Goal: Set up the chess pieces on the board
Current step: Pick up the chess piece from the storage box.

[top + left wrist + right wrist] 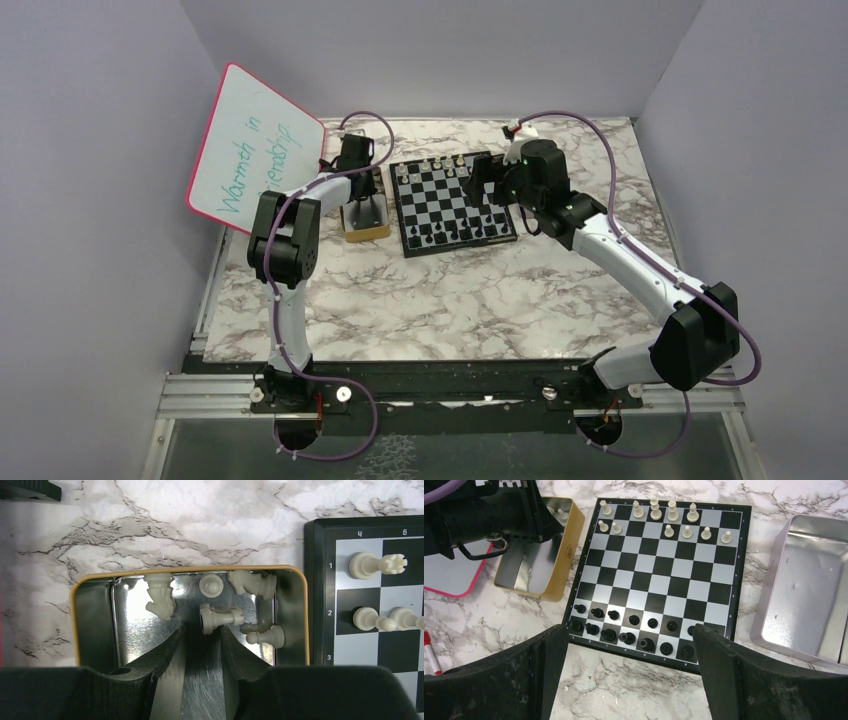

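Left pincer (pixel 202 647) dips into the tin (pixel 90 610), parted and empty; just ahead, a pale piece (pixel 220 618) lies crosswise, head rightward. Right pincer (pixel 629 635) gapes empty.

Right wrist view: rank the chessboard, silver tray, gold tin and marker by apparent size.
1. Chessboard.
2. Silver tray, though the frame crops it.
3. Gold tin, partly hidden.
4. Marker, mostly out of frame.

White-grey marble table (pixel 430 300), chessboard (pixel 659 582) at far middle, gold-rimmed tin (pixel 555 575) just left of it, silver metal tray (pixel 804 595) just right, red marker (pixel 429 652) off the tin's near left.
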`<state>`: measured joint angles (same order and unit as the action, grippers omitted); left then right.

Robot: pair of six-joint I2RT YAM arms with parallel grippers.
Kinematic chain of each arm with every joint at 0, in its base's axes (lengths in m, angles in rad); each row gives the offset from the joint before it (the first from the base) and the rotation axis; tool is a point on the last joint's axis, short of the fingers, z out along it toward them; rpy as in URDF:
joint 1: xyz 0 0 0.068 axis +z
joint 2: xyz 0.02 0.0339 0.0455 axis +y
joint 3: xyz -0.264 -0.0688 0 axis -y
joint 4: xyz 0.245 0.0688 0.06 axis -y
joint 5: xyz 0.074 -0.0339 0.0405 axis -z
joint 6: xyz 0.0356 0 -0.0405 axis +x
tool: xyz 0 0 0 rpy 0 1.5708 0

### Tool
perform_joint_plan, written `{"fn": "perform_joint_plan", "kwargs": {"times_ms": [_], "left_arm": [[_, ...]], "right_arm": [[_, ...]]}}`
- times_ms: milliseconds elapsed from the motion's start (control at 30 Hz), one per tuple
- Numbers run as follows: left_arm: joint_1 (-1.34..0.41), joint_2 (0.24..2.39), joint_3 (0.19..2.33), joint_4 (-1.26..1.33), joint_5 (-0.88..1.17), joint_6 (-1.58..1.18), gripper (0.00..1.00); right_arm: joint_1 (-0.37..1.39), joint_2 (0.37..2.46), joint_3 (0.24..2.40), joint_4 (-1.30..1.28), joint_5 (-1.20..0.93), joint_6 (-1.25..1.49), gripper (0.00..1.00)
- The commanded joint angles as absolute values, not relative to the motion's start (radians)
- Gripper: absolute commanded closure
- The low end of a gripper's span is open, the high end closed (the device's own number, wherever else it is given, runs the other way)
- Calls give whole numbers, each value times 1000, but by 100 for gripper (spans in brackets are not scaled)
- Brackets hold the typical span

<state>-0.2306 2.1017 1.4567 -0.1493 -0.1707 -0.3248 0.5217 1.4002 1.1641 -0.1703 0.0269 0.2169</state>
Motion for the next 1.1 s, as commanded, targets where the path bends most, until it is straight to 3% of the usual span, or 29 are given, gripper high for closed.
{"fn": "perform_joint_plan", "kwargs": {"times_ms": [0, 767, 1067], "left_arm": [[-232, 2064, 1460, -107, -211, -327, 68], [-232, 2100, 1504, -93, -213, -307, 68], [-230, 2140, 1523, -106, -187, -303, 75]], "right_arm": [[519, 1380, 1154, -139, 5, 210, 0], [518, 1400, 1162, -143, -9, 208, 0], [519, 1398, 1156, -143, -9, 205, 0]]}}
